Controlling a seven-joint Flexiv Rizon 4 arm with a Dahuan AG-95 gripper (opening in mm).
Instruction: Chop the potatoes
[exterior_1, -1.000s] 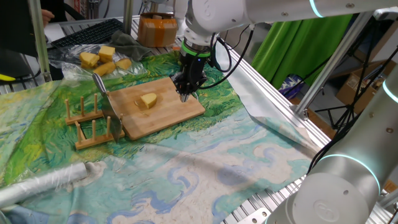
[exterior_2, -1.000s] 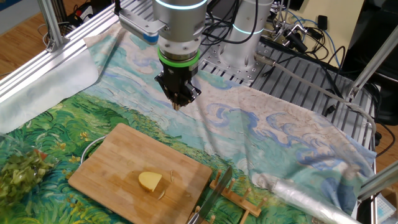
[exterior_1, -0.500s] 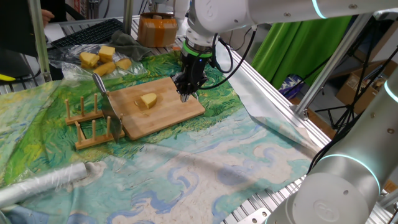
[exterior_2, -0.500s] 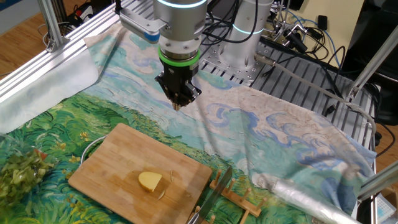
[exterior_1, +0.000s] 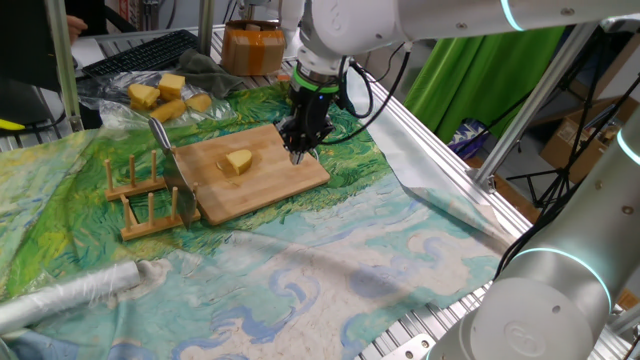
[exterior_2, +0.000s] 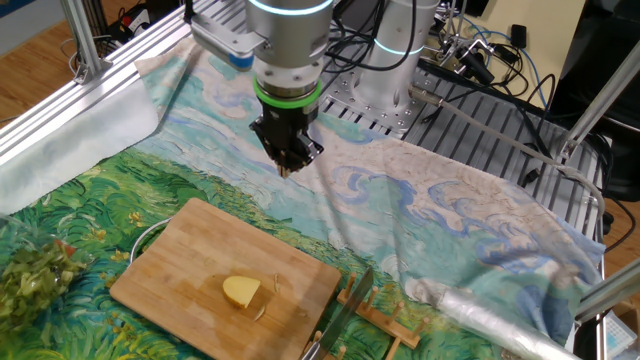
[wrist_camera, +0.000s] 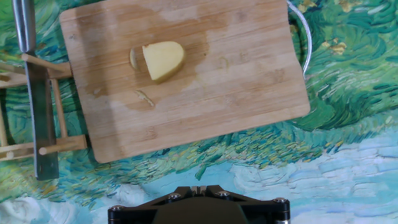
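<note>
A small pale-yellow half-round potato (exterior_1: 238, 161) lies on the wooden cutting board (exterior_1: 290, 178); it also shows in the other fixed view (exterior_2: 241, 291) and the hand view (wrist_camera: 163, 60), with a thin slice beside it. My gripper (exterior_1: 298, 150) hangs above the board's far right edge, fingers together and empty; in the other fixed view (exterior_2: 287, 166) it is above the cloth beyond the board (exterior_2: 180, 262). In the hand view its closed fingers show at the bottom. A knife (wrist_camera: 36, 99) rests on a wooden rack left of the board (wrist_camera: 261, 81).
A wooden rack (exterior_1: 148, 200) holds the knife (exterior_1: 163, 140) left of the board. Larger deep-yellow chunks (exterior_1: 165, 92) sit at the back. A foil roll (exterior_1: 70, 295) lies at front left. A painted cloth covers the table. A metal wire loop (wrist_camera: 305, 37) pokes out beside the board.
</note>
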